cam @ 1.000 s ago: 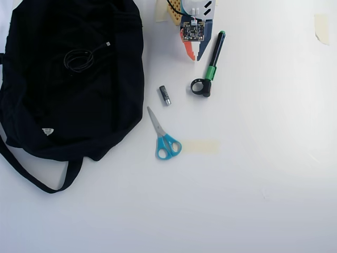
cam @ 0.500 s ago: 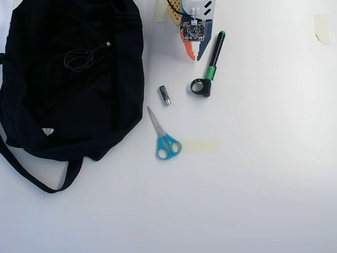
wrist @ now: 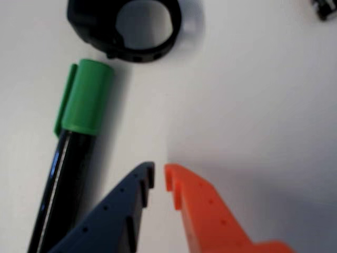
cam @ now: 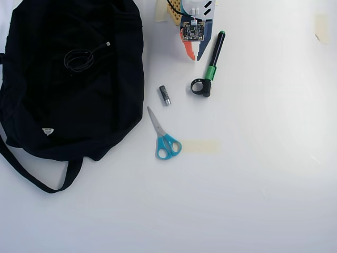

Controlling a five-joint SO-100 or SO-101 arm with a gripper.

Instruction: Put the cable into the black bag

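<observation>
Black thin cord wound in a small coil, the cable, is seen lying on the large soft black fabric bag at upper left of the overhead view. The blue-and-orange gripper is parked at top centre, its tips almost pressed together with nothing between them, beside the green-capped black pen. Whether the coil rests inside the bag cannot be told; this should be verified, and the arm kept clear of the pen.

Overhead view: black bag, large, soft fabric, lying flat on the white table; long strap looping out below it, small white tag low on its front. Cable: thin black cord in small round coil, resting on the bag's upper part, loose plug end trailing up-right.
</observation>
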